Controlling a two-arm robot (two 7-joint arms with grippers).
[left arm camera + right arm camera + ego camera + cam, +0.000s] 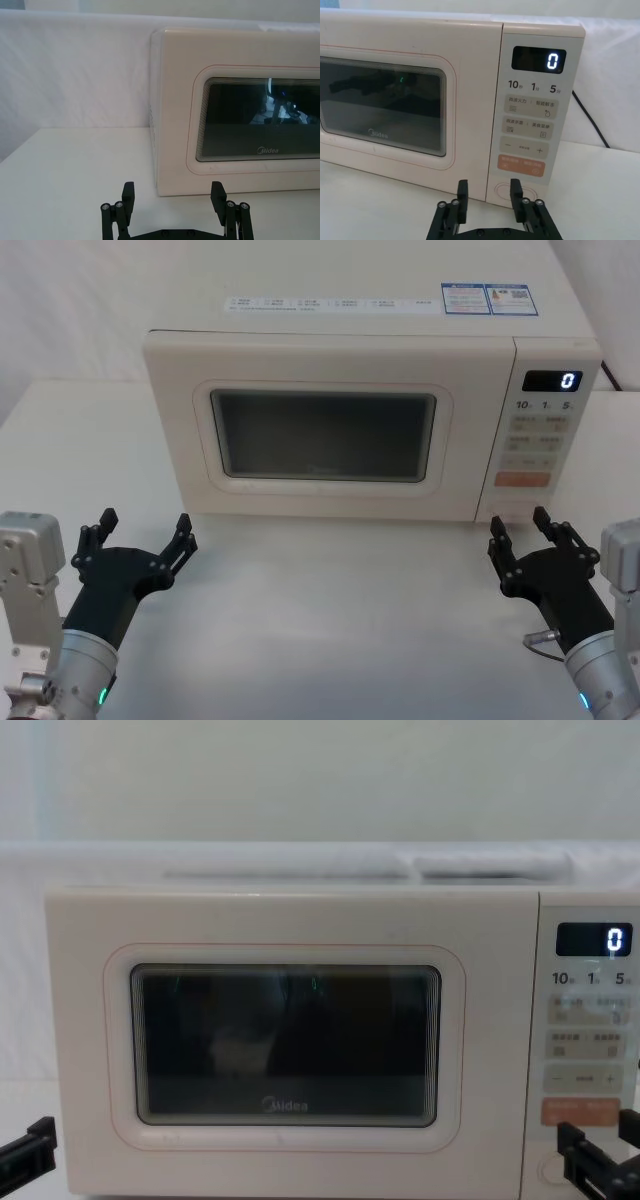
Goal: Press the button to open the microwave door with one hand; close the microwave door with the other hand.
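Observation:
The cream microwave stands at the middle back of the white table, and its door (pixel 320 370) (pixel 240 120) (pixel 385 100) (pixel 285 1040) is flush shut, the dark window facing me. The wide cream button (pixel 503 191) (pixel 548 1172) sits at the bottom of the control panel, under the orange keys (pixel 521 165). My right gripper (pixel 520 528) (pixel 489 191) (pixel 600 1138) hovers open just in front of that button, and one finger partly covers it in the right wrist view. My left gripper (pixel 143 534) (pixel 173 194) is open, low over the table before the door's left end.
The display (pixel 553 380) reads 0. A black power cord (pixel 590 117) runs down the white backdrop right of the microwave. Bare tabletop (pixel 330 610) lies between the two arms and left of the microwave (pixel 75 165).

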